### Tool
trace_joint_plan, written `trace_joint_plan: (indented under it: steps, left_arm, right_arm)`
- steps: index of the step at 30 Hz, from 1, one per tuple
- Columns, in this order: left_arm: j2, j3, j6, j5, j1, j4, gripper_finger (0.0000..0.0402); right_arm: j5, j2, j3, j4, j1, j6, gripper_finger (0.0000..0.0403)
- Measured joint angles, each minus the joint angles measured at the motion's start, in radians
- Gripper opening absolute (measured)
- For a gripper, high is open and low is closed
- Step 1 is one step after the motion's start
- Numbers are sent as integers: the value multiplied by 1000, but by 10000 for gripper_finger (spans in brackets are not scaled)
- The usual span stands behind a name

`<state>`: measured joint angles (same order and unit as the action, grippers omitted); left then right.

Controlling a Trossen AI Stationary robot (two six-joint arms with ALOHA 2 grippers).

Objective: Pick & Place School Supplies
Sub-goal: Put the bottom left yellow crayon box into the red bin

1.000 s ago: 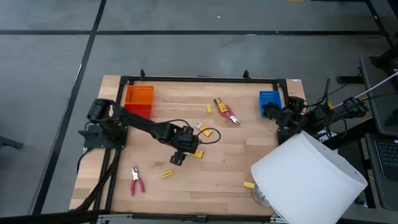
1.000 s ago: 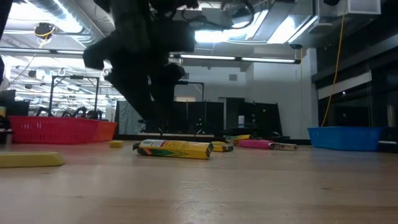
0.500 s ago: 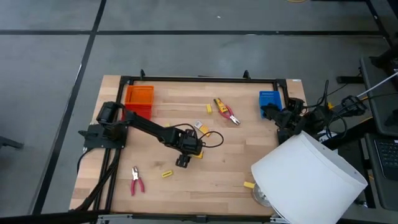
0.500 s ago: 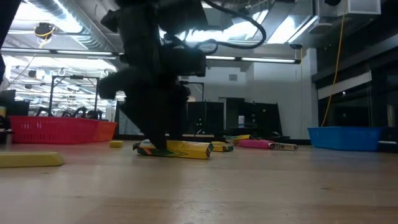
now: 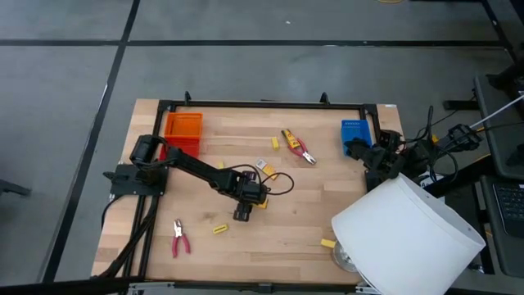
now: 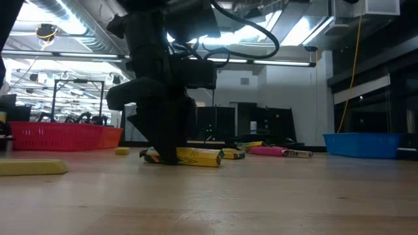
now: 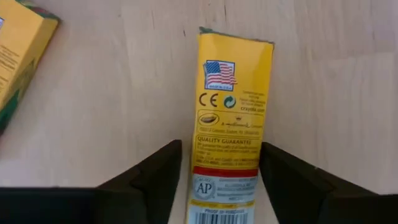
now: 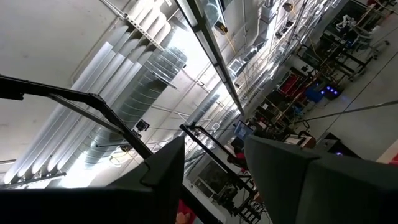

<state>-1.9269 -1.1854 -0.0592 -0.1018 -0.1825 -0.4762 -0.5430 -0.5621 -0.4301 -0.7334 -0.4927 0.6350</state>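
A yellow pack [image 7: 231,112] with printed marks lies flat on the table, also seen in the high view [image 5: 262,203] and the low view [image 6: 192,156]. My left gripper [image 7: 221,147] is open and lowered over the pack's barcode end, one finger on each side [image 5: 243,213] [image 6: 163,154]. A second yellow pack [image 5: 287,137] lies beside red-handled pliers [image 5: 305,154]. Other pliers [image 5: 178,238] lie near the table's left near corner. Tiny yellow blocks [image 5: 219,229] [image 5: 327,243] [image 5: 275,143] are scattered about. My right gripper [image 8: 214,162] is open, parked at the table's right edge, pointing up at the ceiling. My left gripper comes from above with its fingers [image 7: 163,171] either side of the pack's barcode end [image 7: 219,193], across its width. Narrow gaps show beside the pack, and I cannot tell whether the fingers touch it. The pack lies flat on the table.
An orange tray [image 5: 182,131] sits at the far left and a blue tray [image 5: 354,133] at the far right. A big white cylinder [image 5: 405,233] covers the near right corner. Another yellow box corner [image 7: 18,37] and a black cable [image 5: 278,182] lie close to the left gripper.
My left gripper has moved a little toward the near edge and right, and come down from above the table until its fingers stand at table height around the pack's end. The pack has stayed where it was.
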Motion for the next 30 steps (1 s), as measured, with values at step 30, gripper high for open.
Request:
trace_joint_plan:
  steps: [30]
  left_arm:
    - [292, 2, -288, -251, 195, -371, 129]
  right_arm:
    - [13, -167, -105, -152, -56, -110, 173]
